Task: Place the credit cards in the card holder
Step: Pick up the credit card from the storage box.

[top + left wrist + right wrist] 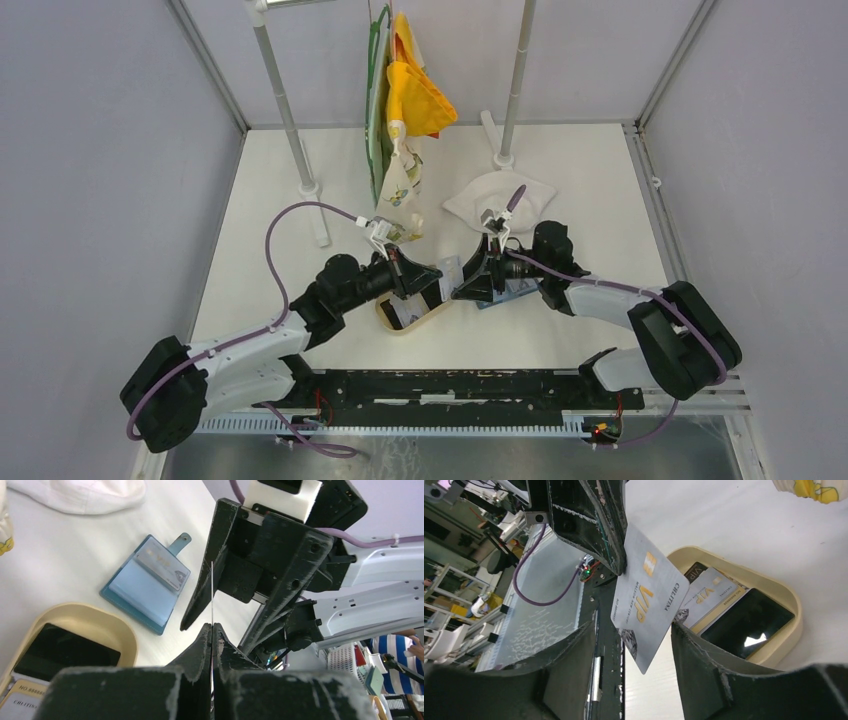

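Two grippers meet tip to tip above the middle of the table, closer to its near edge. The left gripper (212, 630) is clamped tight on a silver credit card (646, 595) marked VIP. It pinches the card by one edge, so the rest hangs free in the air, and from the left wrist the card shows only as a thin line. The right gripper (633, 627) has its jaws spread, one on each side of that card; whether either finger touches it I cannot tell.

Below them, toward the table's near edge, sits a tan oval tray (784, 600). It holds a glossy black card (749, 622) and a second silver card (706, 597), which lie over other cards. The blue card holder (145, 587) lies open and flat on the table just beside the tray, not touching it, with a pale card (162, 567) tucked in its pocket. A white cloth (500, 195) rests farther back on the table.
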